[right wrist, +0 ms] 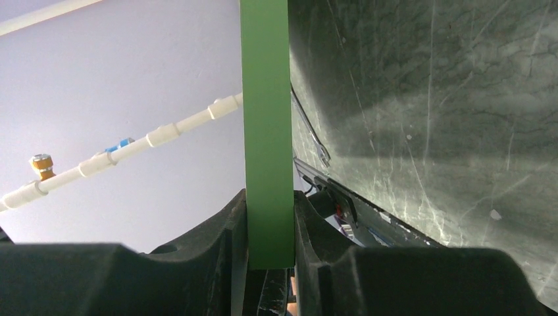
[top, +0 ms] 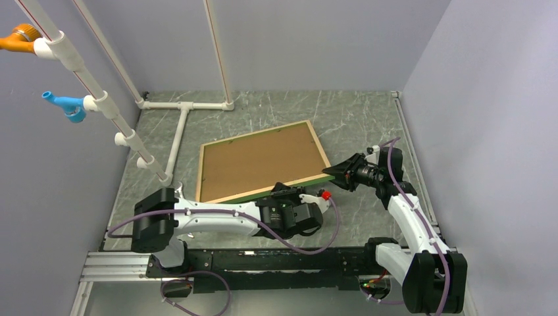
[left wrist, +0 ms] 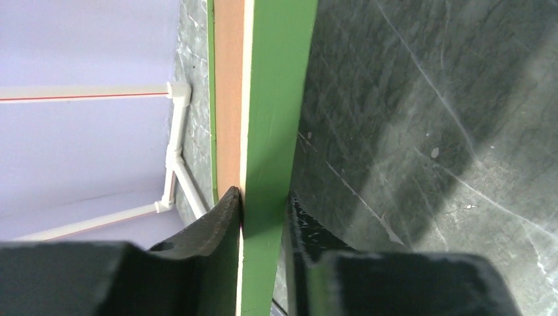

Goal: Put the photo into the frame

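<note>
The frame (top: 255, 133) has a narrow tan border on top and a green outer edge, and it sits tilted over the middle of the table. A plain brown backing board (top: 260, 164) fills its upward face. My left gripper (top: 281, 192) is shut on the frame's near edge; in the left wrist view the jaws (left wrist: 263, 204) pinch the green edge (left wrist: 276, 99) beside the brown board (left wrist: 228, 85). My right gripper (top: 333, 172) is shut on the frame's near right corner, and its wrist view shows the gripper (right wrist: 268, 204) clamping the green edge (right wrist: 266, 99). The photo is out of view.
White PVC pipes (top: 181, 128) lie on the grey marble table (top: 355, 112) at the back left. A slanted pipe rack with an orange fitting (top: 20, 37) and a blue fitting (top: 66, 105) runs along the left wall. Lilac walls enclose the table on three sides.
</note>
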